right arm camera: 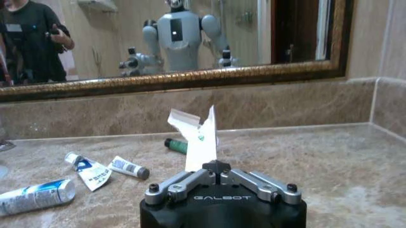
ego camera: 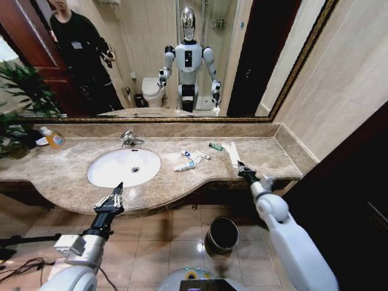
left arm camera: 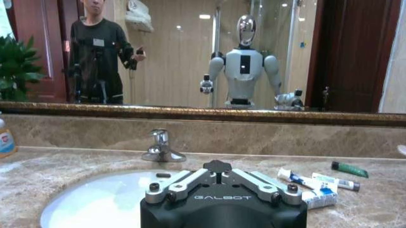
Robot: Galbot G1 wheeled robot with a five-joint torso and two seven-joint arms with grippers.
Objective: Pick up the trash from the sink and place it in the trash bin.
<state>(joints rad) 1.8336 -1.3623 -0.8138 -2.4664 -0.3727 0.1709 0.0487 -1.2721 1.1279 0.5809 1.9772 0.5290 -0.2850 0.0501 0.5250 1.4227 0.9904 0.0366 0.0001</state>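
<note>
The right hand (ego camera: 241,169) is pinching the white wrapper (ego camera: 232,153) at its near end, fingers clamped together on the paper, lifting it off the marble desk (ego camera: 267,159) at three o'clock from the sink (ego camera: 124,167). The tubes (ego camera: 189,160) are lying between the two. The left hand (ego camera: 114,197) is hovering at the sink's six o'clock edge, fingers together and empty. The bin (ego camera: 222,234) is waiting on the floor below. The thin paper could slip or tear from so narrow a grip while it is being carried.

sink (ego camera: 115,171) left on counter (ego camera: 60,176) | tubes (ego camera: 189,160) right of sink | trash bin (ego camera: 222,234) on floor below
</note>
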